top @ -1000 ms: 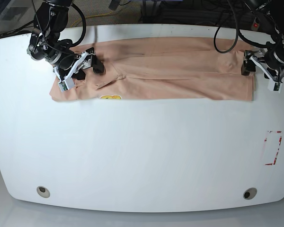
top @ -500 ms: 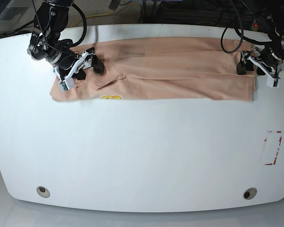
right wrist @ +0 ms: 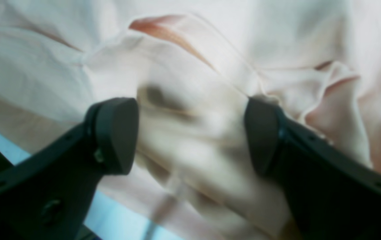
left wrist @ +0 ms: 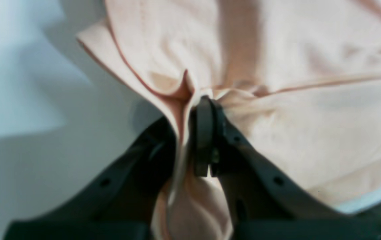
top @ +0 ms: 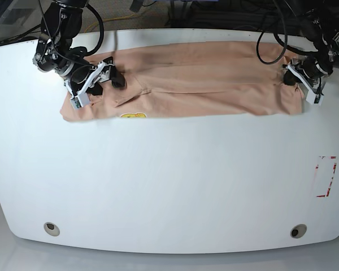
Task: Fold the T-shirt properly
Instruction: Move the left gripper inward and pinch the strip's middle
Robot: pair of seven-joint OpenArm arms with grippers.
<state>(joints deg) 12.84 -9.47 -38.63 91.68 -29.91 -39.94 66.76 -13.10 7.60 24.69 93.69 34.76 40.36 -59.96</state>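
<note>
Pinching T-shirt [top: 203,79] edge w/ left claw [left wrist: 190,133]; right claw [right wrist: 190,133] spread.

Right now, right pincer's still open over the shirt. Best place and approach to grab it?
Judging by the pose, take the loose ruffled fold of the T-shirt lying between the open right pincer, coming straight down from above. That bunched ridge stands proud of the flat cloth, so it should pinch cleanly, while the left pincer already pinches the shirt's other end.
</note>
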